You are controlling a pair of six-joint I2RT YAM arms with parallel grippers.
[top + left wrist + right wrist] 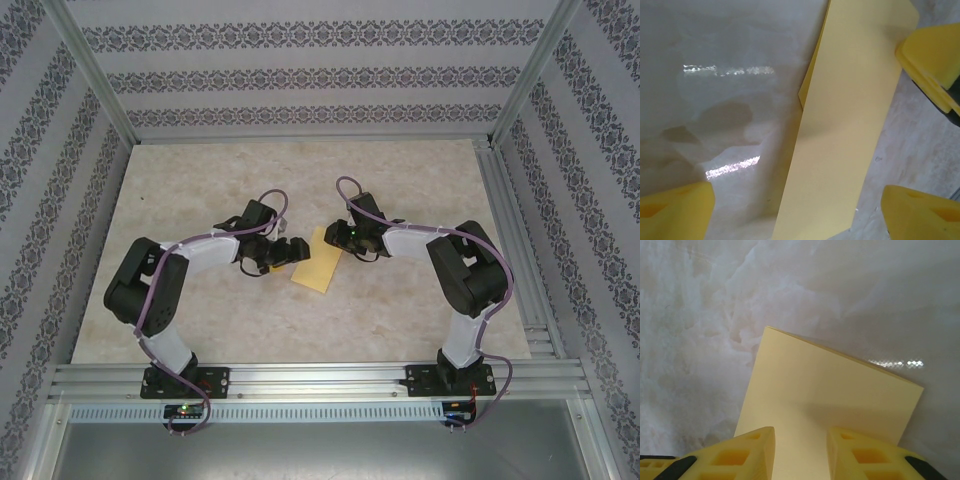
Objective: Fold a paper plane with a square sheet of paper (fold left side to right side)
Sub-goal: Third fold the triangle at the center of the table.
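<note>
The yellow-orange square sheet of paper (315,266) lies on the table folded in half into a rectangle, a lower layer peeking out along one edge (807,87). No paper plane is in view. My left gripper (284,251) is at the sheet's left edge, and in the left wrist view the left gripper (797,212) stands wide open astride the paper (850,110). My right gripper (336,238) is over the sheet's far right corner. The right gripper (801,452) has its jaws apart over the flat paper (830,390), with nothing between them.
The marble-patterned table (200,180) is bounded by aluminium rails (320,378) at the near edge and on the right side. Patterned walls stand on three sides. A yellow finger (932,52) of the right gripper shows in the left wrist view beside the paper.
</note>
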